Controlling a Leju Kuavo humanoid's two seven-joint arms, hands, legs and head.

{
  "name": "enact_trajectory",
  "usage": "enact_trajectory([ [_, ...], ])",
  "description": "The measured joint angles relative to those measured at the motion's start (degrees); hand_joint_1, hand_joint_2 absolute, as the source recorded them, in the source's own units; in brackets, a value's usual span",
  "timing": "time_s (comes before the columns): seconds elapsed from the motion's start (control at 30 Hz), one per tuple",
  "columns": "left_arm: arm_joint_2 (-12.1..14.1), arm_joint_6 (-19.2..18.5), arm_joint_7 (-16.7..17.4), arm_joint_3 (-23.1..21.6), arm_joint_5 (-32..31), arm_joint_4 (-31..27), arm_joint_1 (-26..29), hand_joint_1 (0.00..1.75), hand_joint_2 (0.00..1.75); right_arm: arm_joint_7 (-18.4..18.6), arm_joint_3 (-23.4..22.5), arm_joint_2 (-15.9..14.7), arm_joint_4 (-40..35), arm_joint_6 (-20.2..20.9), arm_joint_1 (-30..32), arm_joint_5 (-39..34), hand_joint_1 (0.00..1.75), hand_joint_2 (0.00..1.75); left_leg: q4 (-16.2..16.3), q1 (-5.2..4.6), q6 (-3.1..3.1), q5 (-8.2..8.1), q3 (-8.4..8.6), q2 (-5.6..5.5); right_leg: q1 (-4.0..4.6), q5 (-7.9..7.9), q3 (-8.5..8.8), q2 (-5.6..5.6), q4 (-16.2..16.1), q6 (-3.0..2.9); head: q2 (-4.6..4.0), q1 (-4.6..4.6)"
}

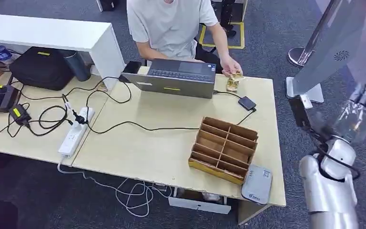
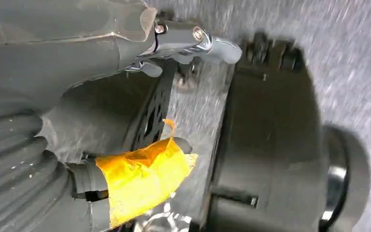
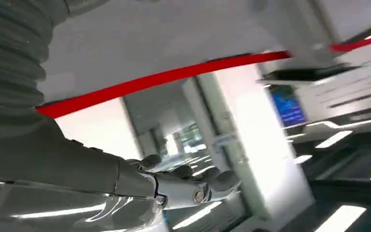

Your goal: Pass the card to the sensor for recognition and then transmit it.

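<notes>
Your right robot hand (image 1: 360,107) is raised off the right edge of the pale wooden counter (image 1: 162,138), over grey carpet, beside a tilted silver panel on a white base (image 1: 326,47). The fingers are straight and apart, gripping nothing; the right wrist view shows them stretched out (image 3: 193,186).

Your left robot hand (image 2: 140,96) appears in its wrist view, blurred, with yellow tape on the thumb (image 2: 145,176); the fingers lie loosely apart around nothing.

The small patterned yellowish card (image 1: 232,82) lies at the counter's far right, touched by the hand (image 1: 230,66) of a seated person in a pale T-shirt.

At the near edge, the brown cardboard divider box (image 1: 224,149) sits just beside the grey rounded sensor pad (image 1: 257,184); its small print is unreadable. Open room lies between the box and the grey laptop (image 1: 176,77), crossed by a black cable (image 1: 138,127).
</notes>
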Motion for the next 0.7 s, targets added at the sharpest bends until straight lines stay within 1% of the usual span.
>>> enact_trajectory([
  [0.07,0.0,-0.9,1.0,0.0,0.7,0.0,0.0,0.00,1.75,-0.9,4.6,1.9,0.3,0.8,-2.2,-2.0,0.00,1.75,0.0,0.01,0.00,0.00,-0.01,0.02,0.01,-0.01,-0.01,-0.02,0.0,0.00,0.00,0.02],
  [0.17,0.0,-1.3,1.5,0.0,1.1,0.0,0.0,0.00,1.75,-1.2,10.1,4.9,1.1,1.0,-4.0,-3.7,0.00,1.75,0.0,0.01,-0.01,0.01,-0.04,-0.07,0.01,-0.01,-0.01,-0.10,0.0,0.00,0.00,0.02],
  [0.2,0.0,-1.3,1.7,0.0,1.4,0.0,0.0,0.00,1.75,-1.1,11.2,5.5,1.2,1.1,-4.3,-3.9,0.00,1.75,0.0,0.01,-0.01,0.01,-0.04,-0.07,0.01,-0.01,-0.01,-0.11,0.0,0.00,0.00,0.02],
  [0.33,0.0,-1.4,2.0,0.0,2.0,0.0,0.0,0.00,1.75,-1.3,14.4,6.9,1.7,1.7,-4.9,-5.2,0.00,1.75,0.0,0.01,-0.01,0.01,-0.11,-0.17,0.01,-0.01,0.01,-0.21,0.0,0.00,0.00,0.02],
  [0.43,0.0,-1.4,2.0,0.0,1.9,0.2,0.0,0.00,1.75,-4.5,16.6,7.3,3.6,2.2,-6.2,-8.2,0.00,1.75,0.0,0.01,-0.01,0.01,-0.14,-0.16,0.00,0.01,0.00,-0.21,0.0,0.02,0.00,0.02],
  [0.47,0.0,-1.4,2.4,0.0,1.8,0.2,0.0,0.00,1.75,-6.4,17.8,7.5,4.7,2.8,-7.0,-10.2,0.00,1.75,0.0,0.00,-0.01,0.01,-0.14,-0.16,0.00,0.01,0.00,-0.21,-0.1,0.03,0.00,0.02],
  [0.6,0.1,-1.4,4.1,0.0,1.5,0.5,0.1,0.00,1.75,-7.7,19.3,8.0,6.8,2.7,-7.8,-13.5,0.00,1.75,0.0,0.01,0.01,0.05,-0.18,-0.33,0.00,0.01,0.02,-0.40,-0.1,0.03,0.00,0.05],
  [0.7,0.1,-1.5,4.6,0.0,1.4,0.7,0.1,0.00,1.75,-8.2,20.0,8.4,8.0,2.4,-7.9,-14.2,0.00,1.75,0.0,0.00,0.00,0.05,-0.20,-0.34,0.00,0.01,0.00,-0.40,-0.1,0.03,0.00,0.02],
])
